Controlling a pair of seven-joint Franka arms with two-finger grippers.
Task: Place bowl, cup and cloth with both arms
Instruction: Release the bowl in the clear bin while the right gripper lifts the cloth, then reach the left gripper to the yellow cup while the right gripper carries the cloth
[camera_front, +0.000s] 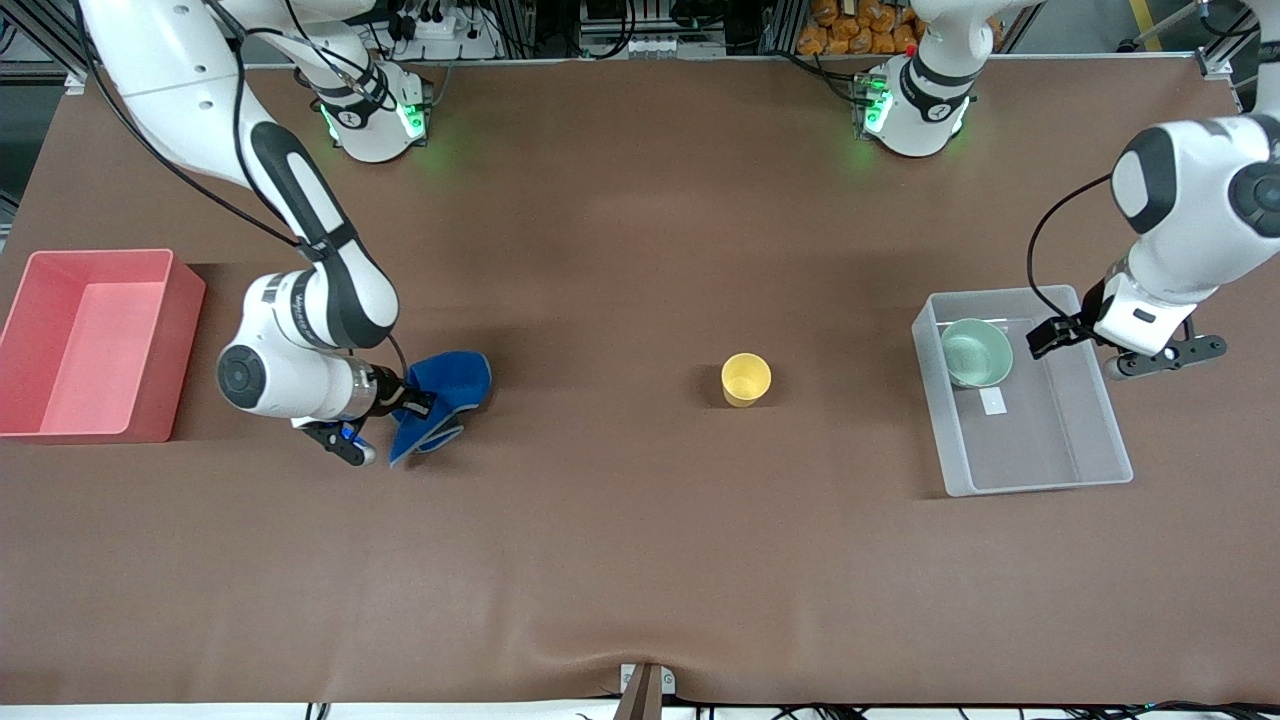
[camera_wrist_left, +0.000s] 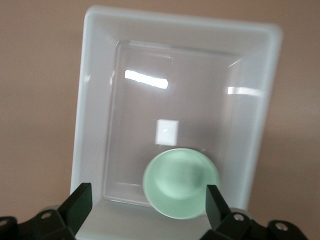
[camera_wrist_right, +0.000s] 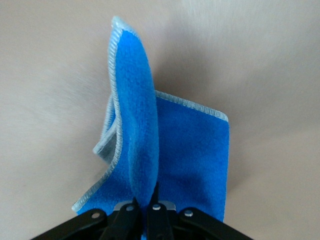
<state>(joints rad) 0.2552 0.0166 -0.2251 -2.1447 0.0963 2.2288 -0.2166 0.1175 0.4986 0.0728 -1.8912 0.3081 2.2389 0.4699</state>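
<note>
My soft royal-blue cloth with grey stitched edging (camera_front: 437, 402) hangs pinched in my right gripper (camera_front: 408, 404), and the pink plastic bin (camera_front: 120, 420) is the box at my right arm's end of the table

The cloth droops just above the brown table, so its ride is sideways toward that bin. My left gripper (camera_front: 1045, 336), fingers apart and holding nothing, hovers over the clear plastic tub (camera_front: 1040, 487), where the small pale mint-green bowl (camera_front: 976, 352) sits. The little yellow cup (camera_front: 746, 379) stands alone between us, a bit nearer my left arm
</note>
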